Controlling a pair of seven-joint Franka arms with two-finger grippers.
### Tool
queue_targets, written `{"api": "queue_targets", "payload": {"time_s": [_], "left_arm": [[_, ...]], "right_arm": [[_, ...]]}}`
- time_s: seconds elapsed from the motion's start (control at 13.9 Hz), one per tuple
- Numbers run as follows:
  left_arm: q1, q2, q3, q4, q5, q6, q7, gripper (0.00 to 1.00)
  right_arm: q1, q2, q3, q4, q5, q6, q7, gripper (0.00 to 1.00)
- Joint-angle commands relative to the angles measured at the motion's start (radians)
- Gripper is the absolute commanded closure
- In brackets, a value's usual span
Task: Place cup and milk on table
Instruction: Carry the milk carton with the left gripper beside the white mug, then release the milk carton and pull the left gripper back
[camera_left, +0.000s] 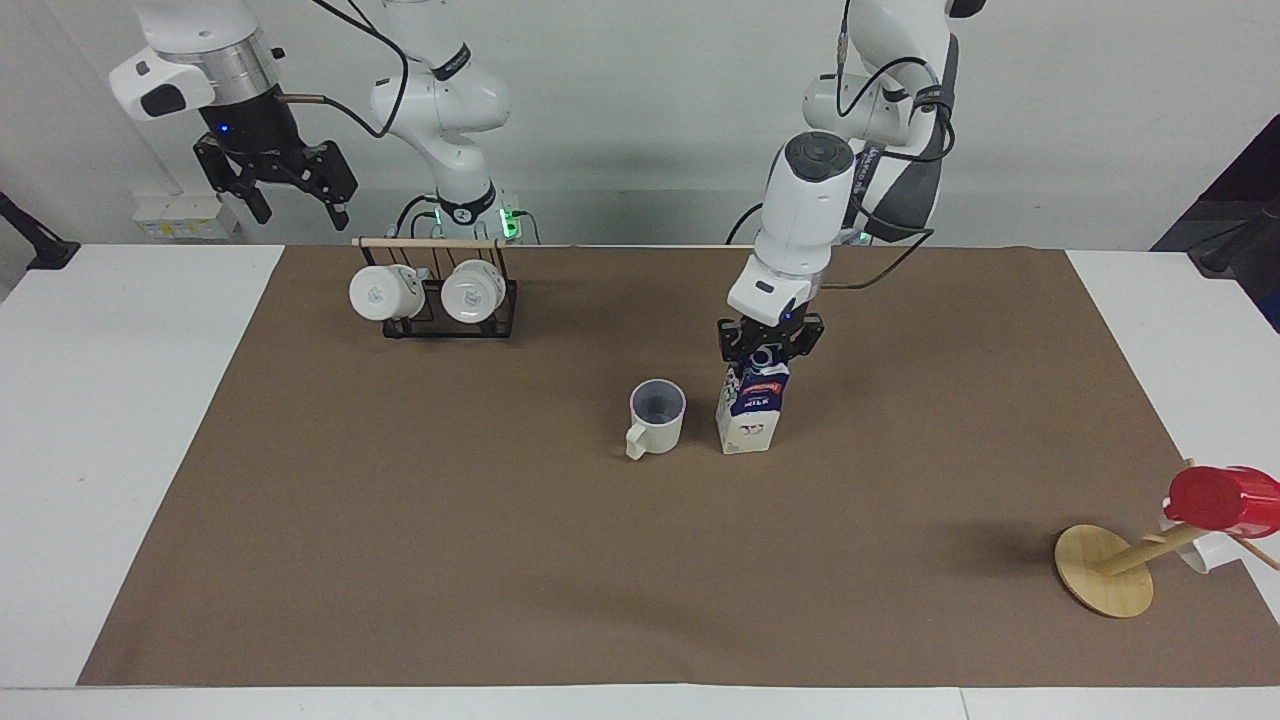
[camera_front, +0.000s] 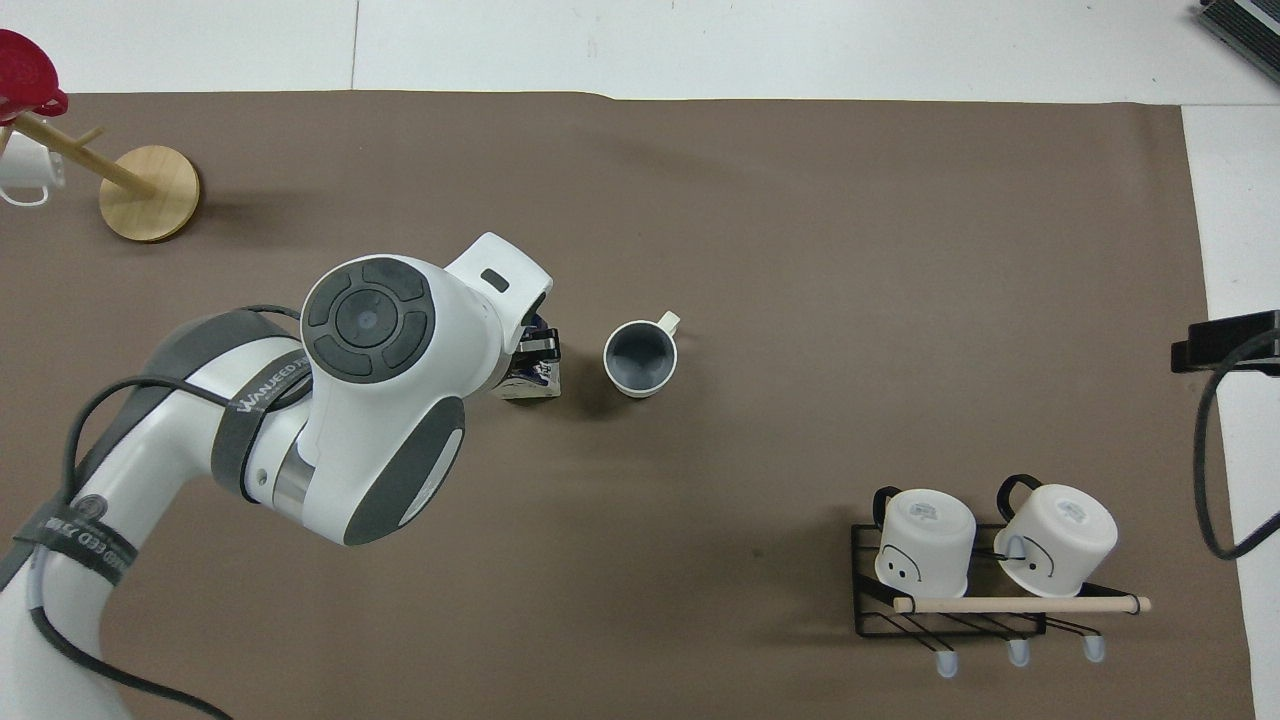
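Observation:
The milk (camera_left: 752, 410), a small carton with a dark blue top and white body, stands upright on the brown mat of the table (camera_left: 400, 560). My left gripper (camera_left: 768, 352) is right at the carton's top, its fingers open on either side of the ridge and grey spout. In the overhead view the left arm covers most of the milk (camera_front: 532, 380). The cup (camera_left: 657, 415), cream-white with a grey inside, stands upright on the mat beside the milk, toward the right arm's end; it also shows in the overhead view (camera_front: 640, 358). My right gripper (camera_left: 285, 190) waits open, high beside the mug rack.
A black wire rack (camera_left: 440, 320) with a wooden bar holds two white mugs (camera_left: 385, 292) (camera_left: 472, 292) near the right arm's base. A tilted wooden stand (camera_left: 1105, 570) with a red cup (camera_left: 1222, 498) sits at the left arm's end, far from the robots.

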Motion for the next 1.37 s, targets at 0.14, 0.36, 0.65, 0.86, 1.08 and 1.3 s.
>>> {"api": "queue_targets", "payload": {"time_s": [0.14,0.36,0.65,0.86,1.08,1.3], "left_arm": [[-0.019,-0.012,0.014,0.095,0.027,-0.109,0.001,0.00],[0.000,-0.030,0.029,0.220,0.017,-0.279,0.071,0.00],[0.124,-0.084,0.031,0.224,0.004,-0.371,0.243,0.00],[0.209,-0.116,0.032,0.224,-0.019,-0.408,0.351,0.00],[0.297,-0.151,0.034,0.228,-0.039,-0.466,0.443,0.00],[0.358,-0.164,0.034,0.255,-0.092,-0.512,0.486,0.00]], "right_arm": [[-0.008,-0.018,0.002,-0.026,0.004,0.018,-0.006,0.00],[-0.008,-0.018,0.002,-0.026,0.004,0.018,-0.006,0.00],[-0.006,-0.018,0.002,-0.026,0.004,0.018,-0.004,0.00],[-0.002,-0.018,0.002,-0.027,0.002,0.018,-0.013,0.00],[-0.002,-0.020,0.002,-0.035,0.002,0.018,-0.064,0.00],[-0.002,-0.026,0.002,-0.043,0.002,0.018,-0.061,0.00]]}}
